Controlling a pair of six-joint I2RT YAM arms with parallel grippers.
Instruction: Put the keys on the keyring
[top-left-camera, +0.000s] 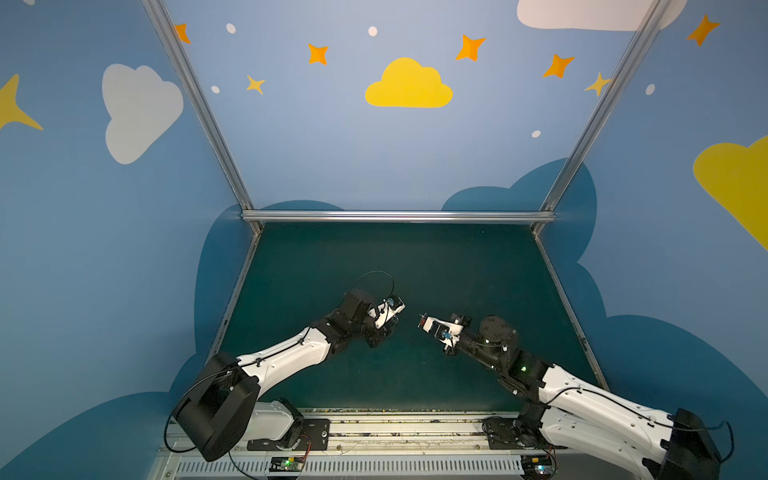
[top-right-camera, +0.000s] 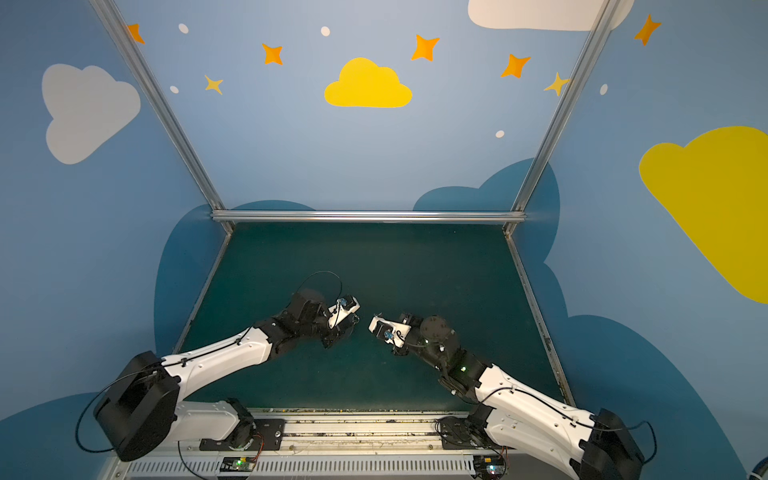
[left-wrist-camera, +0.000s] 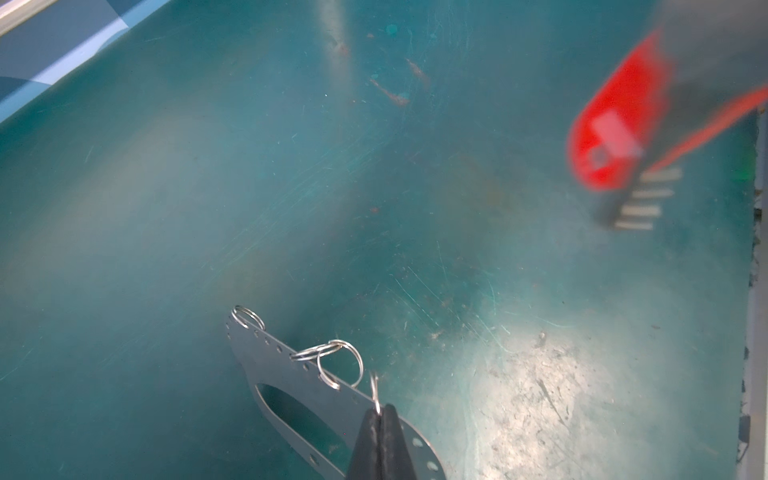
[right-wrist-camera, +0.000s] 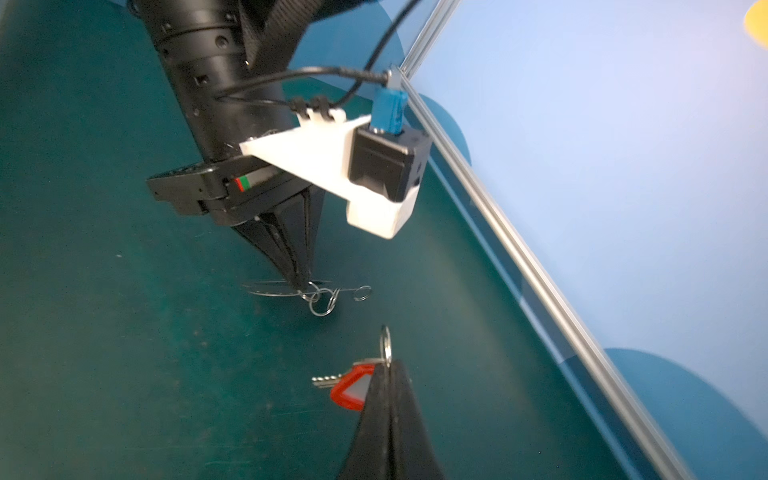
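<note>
My left gripper (left-wrist-camera: 379, 409) is shut on a small silver keyring (left-wrist-camera: 375, 386) that stands up from the edge of a flat grey holed plate (left-wrist-camera: 286, 376). Other rings (left-wrist-camera: 338, 361) hang in the plate's holes. My right gripper (right-wrist-camera: 386, 363) is shut on the ring that carries the keys (right-wrist-camera: 347, 384), a silver key with a red tag, which hang beside its fingers. The right wrist view shows the left gripper (right-wrist-camera: 301, 282) with the plate edge-on, a short way ahead of the keys. The left wrist view shows the keys (left-wrist-camera: 615, 124) blurred. In both top views the grippers (top-left-camera: 374, 341) (top-left-camera: 424, 322) face each other mid-table.
A dark green mat (top-left-camera: 415, 257) covers the table, scuffed pale in one patch (left-wrist-camera: 540, 395). Aluminium rails (top-left-camera: 399, 216) and blue painted walls close in the back and both sides. The arm bases sit on a rail (top-left-camera: 374, 432) along the front edge.
</note>
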